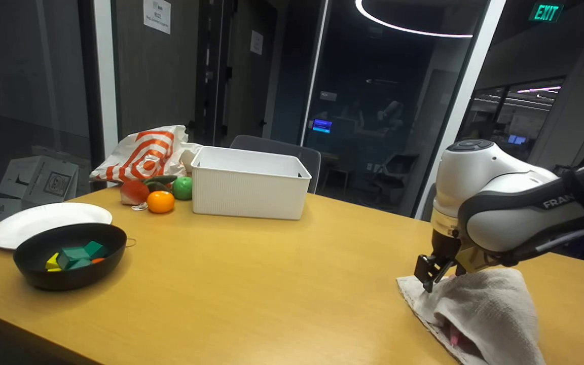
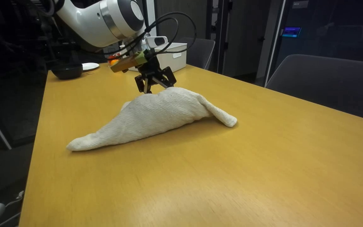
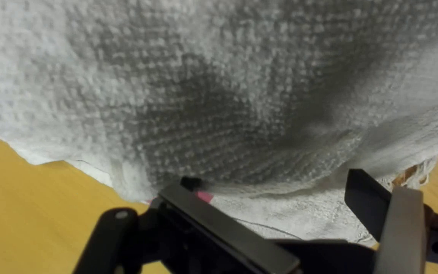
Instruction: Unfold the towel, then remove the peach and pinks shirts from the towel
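Yellow wood-look table [image 1: 292,284] in both exterior views, beige towel [image 2: 162,112] bunched on it, middle raised, 2 ends down on the surface. Well apart from towel, in an exterior view: black bowl [image 1: 69,282] just beside white plate [image 1: 43,218], white ribbed bin [image 1: 249,196] farther along. Near bin, 3 round items, namely green item [image 1: 182,188] just beside it, then orange item [image 1: 160,202] and red item [image 1: 134,192], with orange-and-white bag [image 1: 145,154] behind them, contact with table unclear.

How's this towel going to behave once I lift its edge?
The towel will likely hang limp, given its soft folds. Its coarse weave suggests fair grip. The pink item showing inside the fold might drag along.
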Action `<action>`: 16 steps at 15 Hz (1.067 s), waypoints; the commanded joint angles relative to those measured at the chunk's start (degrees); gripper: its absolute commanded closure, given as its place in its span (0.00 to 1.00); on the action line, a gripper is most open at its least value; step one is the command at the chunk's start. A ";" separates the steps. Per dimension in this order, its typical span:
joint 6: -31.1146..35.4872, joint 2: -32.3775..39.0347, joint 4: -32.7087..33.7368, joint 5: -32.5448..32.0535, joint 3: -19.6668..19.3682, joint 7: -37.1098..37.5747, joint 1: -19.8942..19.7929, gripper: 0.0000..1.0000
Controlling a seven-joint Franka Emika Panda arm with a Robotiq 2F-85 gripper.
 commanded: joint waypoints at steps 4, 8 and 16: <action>-1.01 0.49 1.62 1.98 -2.08 -0.68 2.37 0.51; -1.09 -0.03 1.67 1.82 -2.30 -0.27 2.93 0.80; -2.71 -3.61 1.30 1.19 -2.50 0.38 2.93 0.91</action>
